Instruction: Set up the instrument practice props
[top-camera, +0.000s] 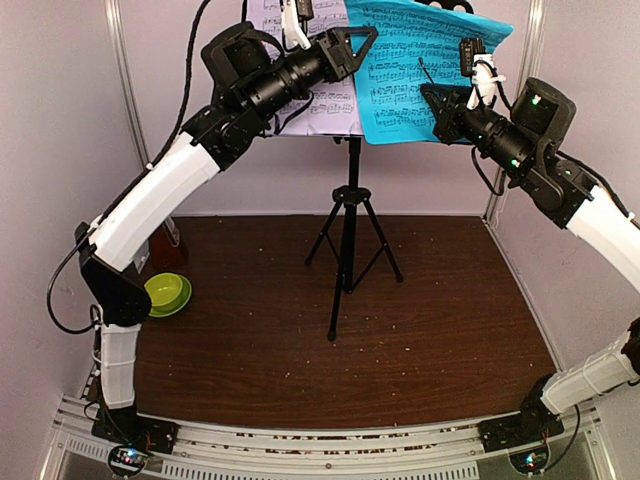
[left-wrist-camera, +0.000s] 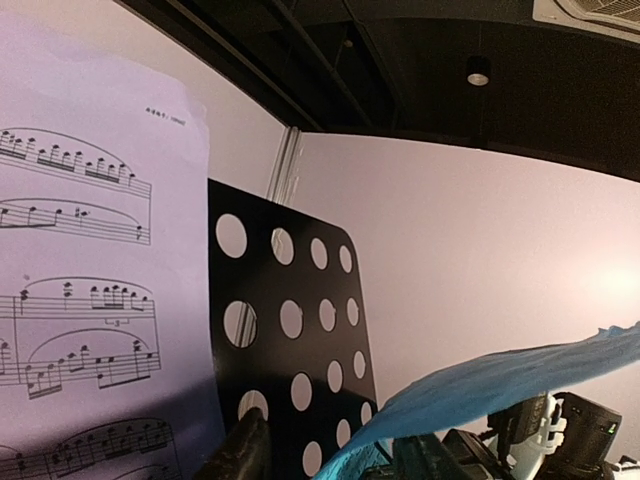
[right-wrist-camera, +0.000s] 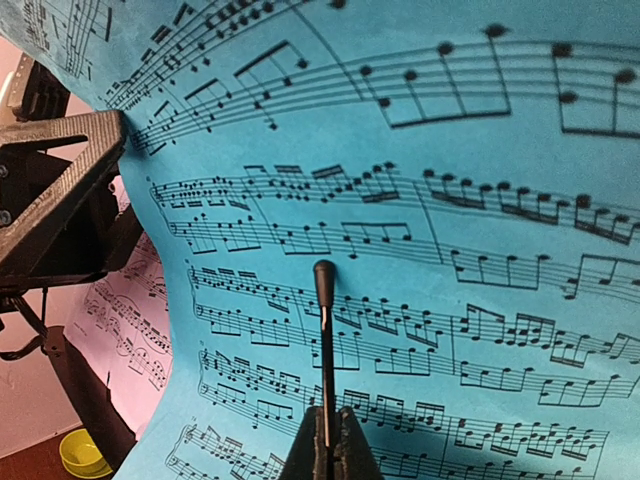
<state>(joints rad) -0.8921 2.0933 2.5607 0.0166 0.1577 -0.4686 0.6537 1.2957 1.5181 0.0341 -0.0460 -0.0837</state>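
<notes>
Sheet music goes up on the black music stand, which rises on its tripod at the back of the dark worktop. The white sheet lies against the left half of the stand's perforated desk, its long axis upright. The cyan sheet takes the right half but bows away from the desk, its right edge jutting past the stand's right side.

The right hand is closed, its tips at the face of the cyan sheet low on the stand's right; whether it pinches any paper cannot be told. The left hand hovers at the seam between the two sheets, in front of the desk; its fingers stand about half open.

Seating the cyan sheet flat looks to be the step in hand. That sheet lies straight ahead of the right hand, the nearer one, and must go back toward the desk. A brown metronome stands well left of the stand, behind a lime-green bowl, half hidden by the left arm.
</notes>
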